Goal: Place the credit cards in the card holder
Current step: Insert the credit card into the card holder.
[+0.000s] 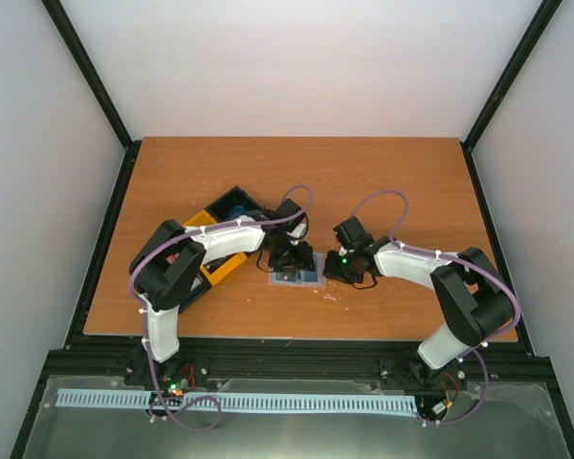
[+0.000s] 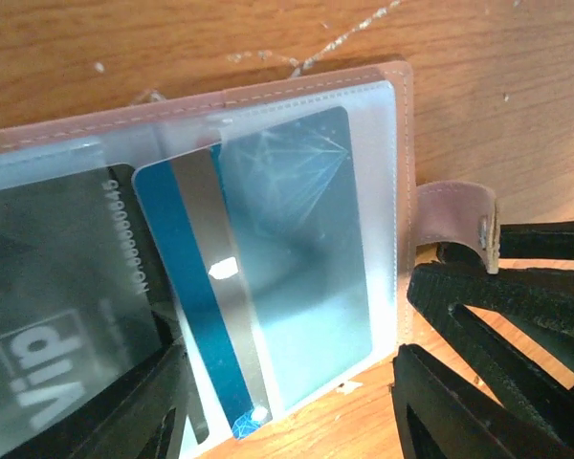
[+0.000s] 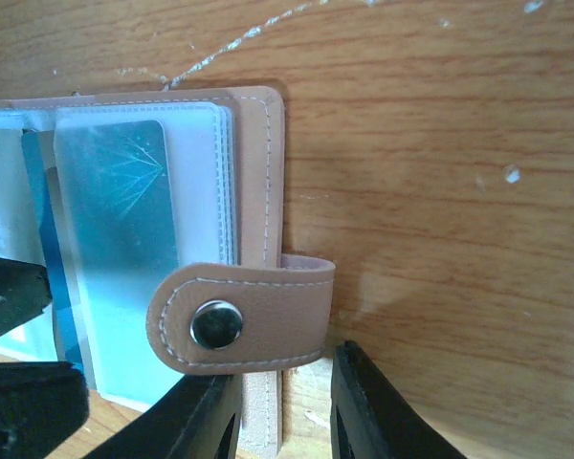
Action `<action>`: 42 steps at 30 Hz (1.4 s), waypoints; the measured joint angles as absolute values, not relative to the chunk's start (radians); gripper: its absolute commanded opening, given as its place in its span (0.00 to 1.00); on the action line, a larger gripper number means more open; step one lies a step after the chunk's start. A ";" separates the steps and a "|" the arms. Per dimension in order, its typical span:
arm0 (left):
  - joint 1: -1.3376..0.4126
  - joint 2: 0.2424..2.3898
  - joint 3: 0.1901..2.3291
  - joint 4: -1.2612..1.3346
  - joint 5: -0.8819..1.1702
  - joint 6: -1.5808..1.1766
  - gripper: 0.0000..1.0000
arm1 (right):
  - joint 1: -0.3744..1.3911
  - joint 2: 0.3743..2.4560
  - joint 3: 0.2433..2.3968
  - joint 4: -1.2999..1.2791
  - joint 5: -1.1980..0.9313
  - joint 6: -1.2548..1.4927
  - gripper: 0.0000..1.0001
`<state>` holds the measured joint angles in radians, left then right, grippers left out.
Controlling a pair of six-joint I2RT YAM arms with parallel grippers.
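"Where's the card holder (image 1: 297, 277)?"

"Lying open on the wooden table (image 1: 392, 182), toward the near edge, between both claws. There's broad bare wood behind it, and a black-and-yellow bin tray (image 1: 222, 271) off to the left."

"What's in it?"

"A light blue card (image 2: 297, 258) partly under a frosted clear sleeve, and a black card (image 2: 57, 287) beside it. The cover is tan and stitched."

"And the claws?"

"The left claw (image 2: 292, 382) is spread wide over the holder's corner, holding nothing. The right claw (image 3: 285, 411) straddles the cover edge below the snap strap (image 3: 258, 320), fingers narrowly apart. I can't tell whether it's gripping."
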<state>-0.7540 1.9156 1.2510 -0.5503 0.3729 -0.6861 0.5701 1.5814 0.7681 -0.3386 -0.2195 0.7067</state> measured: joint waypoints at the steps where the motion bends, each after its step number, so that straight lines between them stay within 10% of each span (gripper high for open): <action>1: -0.754 1.916 1.257 -0.561 0.365 -0.689 0.56 | 0.570 1.581 0.768 -0.339 -0.220 0.707 0.29; 42: -0.754 1.955 1.317 -0.579 0.402 -0.618 0.60 | 0.570 1.596 0.788 -0.353 -0.224 0.696 0.29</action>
